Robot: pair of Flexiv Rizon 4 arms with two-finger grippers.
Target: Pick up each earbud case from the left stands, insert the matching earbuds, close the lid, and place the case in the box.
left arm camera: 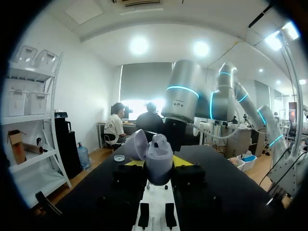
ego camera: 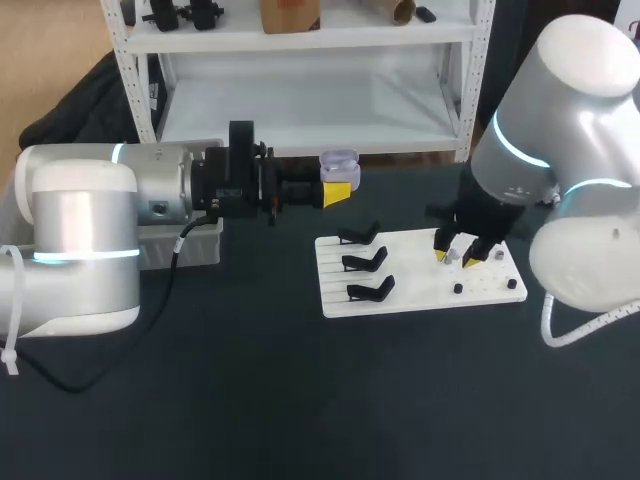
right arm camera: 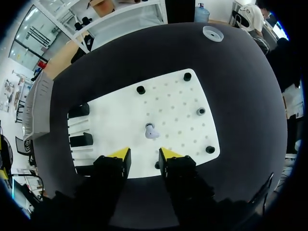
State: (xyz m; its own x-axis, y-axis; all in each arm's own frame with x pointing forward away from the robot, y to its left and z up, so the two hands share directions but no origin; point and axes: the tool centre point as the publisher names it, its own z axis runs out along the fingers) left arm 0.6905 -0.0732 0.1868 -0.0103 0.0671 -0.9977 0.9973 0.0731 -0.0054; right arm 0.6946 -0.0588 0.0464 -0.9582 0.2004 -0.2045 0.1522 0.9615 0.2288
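My left gripper (ego camera: 340, 192) (left arm camera: 159, 166) is held up over the table left of the white board, shut on a lavender earbud case (ego camera: 340, 160) (left arm camera: 159, 156) whose lid (left arm camera: 137, 144) stands open. My right gripper (ego camera: 455, 255) (right arm camera: 144, 154) hangs low over the right half of the white board (ego camera: 420, 298) (right arm camera: 120, 110). Its fingers stand a little apart with nothing between them. A pale lavender earbud (right arm camera: 151, 131) lies on the board just ahead of the fingertips. Three black stands (ego camera: 365, 261) (right arm camera: 79, 140) on the board's left side hold nothing.
Small black pieces (right arm camera: 140, 89) (right arm camera: 210, 149) and a grey one (right arm camera: 200, 111) sit on the board's peg holes. A grey box (ego camera: 185, 245) (right arm camera: 36, 106) stands left of the board, partly behind my left arm. A white disc (right arm camera: 213, 32) lies farther out on the dark table.
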